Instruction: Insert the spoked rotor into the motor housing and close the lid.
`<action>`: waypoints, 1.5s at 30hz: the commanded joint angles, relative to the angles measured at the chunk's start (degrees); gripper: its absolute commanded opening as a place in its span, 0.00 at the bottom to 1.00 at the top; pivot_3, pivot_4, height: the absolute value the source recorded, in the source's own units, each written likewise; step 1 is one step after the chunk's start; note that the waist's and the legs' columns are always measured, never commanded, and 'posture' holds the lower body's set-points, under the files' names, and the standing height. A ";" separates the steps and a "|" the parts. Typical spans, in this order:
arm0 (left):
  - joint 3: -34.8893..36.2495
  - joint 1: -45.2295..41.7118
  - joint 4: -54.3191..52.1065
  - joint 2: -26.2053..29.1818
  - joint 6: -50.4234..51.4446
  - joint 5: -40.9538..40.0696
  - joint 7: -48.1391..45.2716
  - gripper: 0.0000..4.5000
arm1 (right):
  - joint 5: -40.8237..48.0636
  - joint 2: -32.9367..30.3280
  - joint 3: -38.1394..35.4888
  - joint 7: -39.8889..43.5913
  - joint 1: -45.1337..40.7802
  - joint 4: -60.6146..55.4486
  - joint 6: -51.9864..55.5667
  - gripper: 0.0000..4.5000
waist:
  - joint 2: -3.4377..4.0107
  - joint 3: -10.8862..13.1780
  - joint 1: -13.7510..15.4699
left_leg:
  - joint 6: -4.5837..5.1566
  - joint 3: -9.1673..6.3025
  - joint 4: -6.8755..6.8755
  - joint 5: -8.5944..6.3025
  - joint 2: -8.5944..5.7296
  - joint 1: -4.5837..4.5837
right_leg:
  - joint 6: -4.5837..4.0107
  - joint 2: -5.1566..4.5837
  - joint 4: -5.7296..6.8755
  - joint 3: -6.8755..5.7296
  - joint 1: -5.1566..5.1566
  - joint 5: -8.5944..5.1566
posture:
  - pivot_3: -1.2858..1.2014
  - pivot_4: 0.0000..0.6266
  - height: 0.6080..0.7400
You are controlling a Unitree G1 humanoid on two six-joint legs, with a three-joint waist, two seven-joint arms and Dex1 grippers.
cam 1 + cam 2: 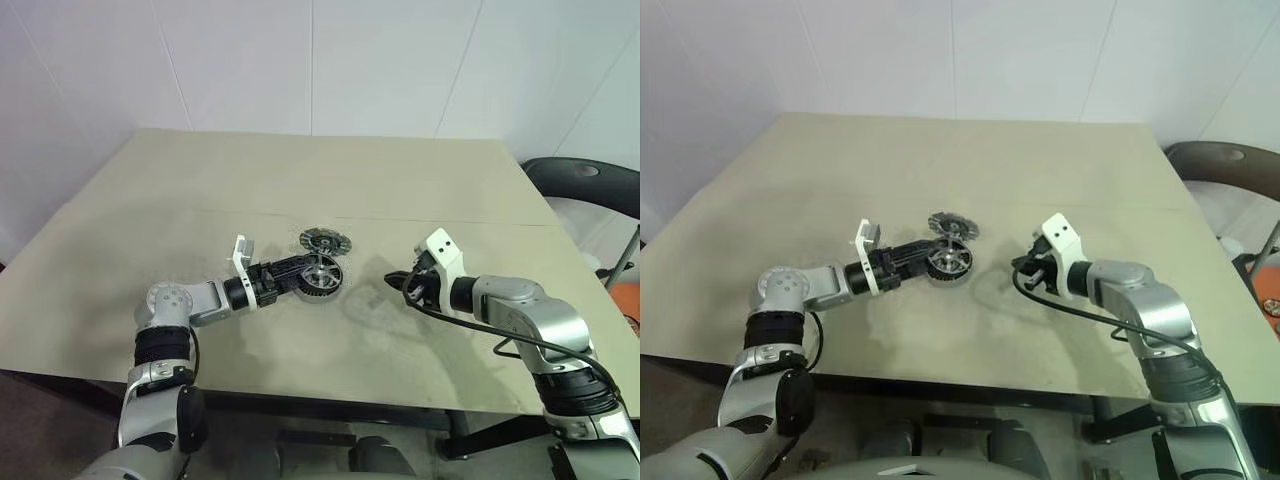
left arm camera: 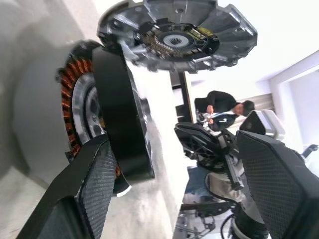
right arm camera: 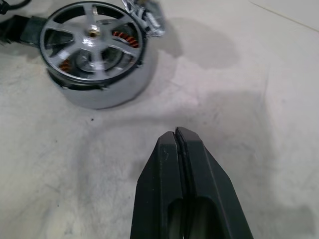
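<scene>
The left gripper (image 2: 174,184) is wide open beside the silver spoked rotor (image 3: 92,42) sitting on the copper-wound motor housing (image 2: 75,107). The right gripper (image 3: 178,137) is closed, holding nothing.

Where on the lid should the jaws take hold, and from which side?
Grip the lid across its outer rim, coming from above. It stands tilted up off the table just behind the spoked rotor, so the notched edge offers opposing faces.
</scene>
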 commanded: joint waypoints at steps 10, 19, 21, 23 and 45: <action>-10.59 -4.46 -7.15 11.81 -6.82 6.83 -5.92 0.84 | -1.12 0.31 0.50 0.34 -1.26 0.31 -1.27 0.00 | 0.00 0.00 0.06 | -0.01 -0.01 -0.07 0.00 0.00 -0.06 | 0.00 0.00 0.00 0.00 -0.07 0.00 | 0.52 0.00 1.00; -17.95 1.89 -17.30 11.74 -19.09 10.66 -13.93 0.64 | -1.24 1.18 0.75 0.23 -1.70 0.42 -1.11 0.00 | 0.00 0.00 0.11 | -0.01 0.00 -0.10 0.01 0.01 -0.06 | 0.00 -0.02 -0.01 0.00 -0.06 0.01 | 0.52 0.00 1.00; -20.65 3.56 -18.79 11.67 -21.89 12.69 -14.78 0.49 | -1.29 1.06 0.72 0.35 -1.70 0.41 -1.09 0.00 | 0.01 0.01 0.13 | -0.01 0.00 -0.11 0.00 0.02 -0.06 | 0.00 -0.01 -0.01 0.01 -0.06 0.01 | 0.52 0.00 1.00; -21.74 4.17 -18.66 10.50 -24.85 13.92 -14.96 0.34 | -1.29 0.96 0.65 0.42 -1.75 0.44 -1.05 0.00 | 0.00 0.01 0.18 | -0.01 0.00 -0.10 0.01 0.02 -0.05 | -0.01 -0.01 0.00 0.01 -0.06 0.01 | 0.52 0.00 1.00; -32.32 2.38 -3.84 3.73 -50.13 36.16 -8.80 0.06 | -0.05 2.38 -0.09 -0.28 -2.09 -2.11 -0.32 0.00 | 0.03 -0.04 0.08 | 0.02 -0.01 0.33 0.00 0.00 0.04 | 0.02 0.01 0.03 0.00 0.22 -0.04 | 0.52 0.00 1.00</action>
